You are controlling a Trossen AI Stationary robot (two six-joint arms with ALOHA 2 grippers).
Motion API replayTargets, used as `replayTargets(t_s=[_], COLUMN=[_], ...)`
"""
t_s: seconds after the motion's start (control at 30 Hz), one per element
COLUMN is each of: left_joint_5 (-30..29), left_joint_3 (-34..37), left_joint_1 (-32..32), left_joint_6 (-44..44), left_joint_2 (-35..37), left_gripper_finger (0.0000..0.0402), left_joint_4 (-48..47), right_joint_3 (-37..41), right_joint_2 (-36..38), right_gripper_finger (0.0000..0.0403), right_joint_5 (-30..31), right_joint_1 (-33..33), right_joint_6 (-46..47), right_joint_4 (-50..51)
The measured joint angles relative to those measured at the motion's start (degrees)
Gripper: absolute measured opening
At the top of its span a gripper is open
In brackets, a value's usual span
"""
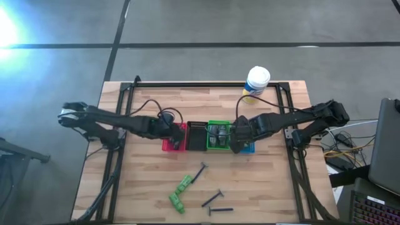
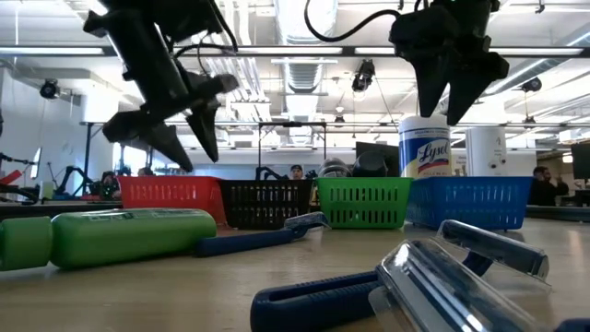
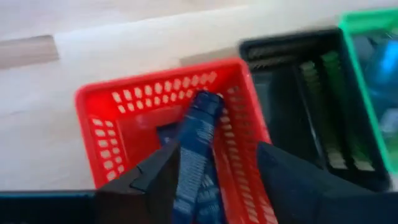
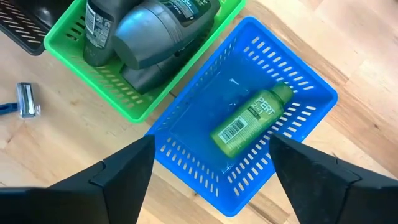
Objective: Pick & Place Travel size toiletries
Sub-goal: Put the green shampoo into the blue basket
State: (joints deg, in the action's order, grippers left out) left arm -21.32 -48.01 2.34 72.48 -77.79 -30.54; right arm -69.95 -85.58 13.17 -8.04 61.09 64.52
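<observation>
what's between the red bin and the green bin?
The black bin sits between the red bin and the green bin, side by side in one row. The high view shows it; the low view agrees.

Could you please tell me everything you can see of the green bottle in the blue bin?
The green bottle is a small, glossy, plastic-looking tube with a white barcode and "PERT" label. It lies on its side, diagonally, alone on the floor of the blue bin, its cap end toward a wall. Nothing grips it; the right gripper hangs open above it.

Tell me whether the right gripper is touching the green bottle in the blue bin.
Apart. The right wrist view shows the right gripper open above the blue bin, with the green bottle lying free on its floor.
</observation>
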Motion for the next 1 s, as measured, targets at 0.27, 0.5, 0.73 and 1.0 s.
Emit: replayTargets(t_s=[0.27, 0.5, 0.73, 1.0], left_joint_5=[17.9, 14.9, 11.3, 15.1], left_joint_3=[-3.0, -4.3, -9.2, -13.6], left_joint_1=[14.3, 31.0, 34.5, 36.1], left_joint_6=[-42.8, -50.6, -53.0, -76.1], left_joint_2=[6.8, 1.3, -10.4, -17.4], left_gripper_finger=[0.0226, 0.0220, 0.0220, 0.0220], left_joint_4=[7.6, 6.7, 6.9, 5.5], right_joint_3=[0.0, 0.0, 0.0, 0.0], right_joint_2=[0.0, 0.0, 0.0, 0.0], right_gripper_finger=[0.0337, 0.0351, 0.0348, 0.0329], right_joint_5=[-0.1, -0.2, -2.7, -3.1], right_joint_1=[-2.5, -4.4, -6.6, -12.5], right_joint_6=[-0.6, -2.0, -0.1, 11.6], right_joint_4=[0.2, 0.2, 1.9, 2.5])
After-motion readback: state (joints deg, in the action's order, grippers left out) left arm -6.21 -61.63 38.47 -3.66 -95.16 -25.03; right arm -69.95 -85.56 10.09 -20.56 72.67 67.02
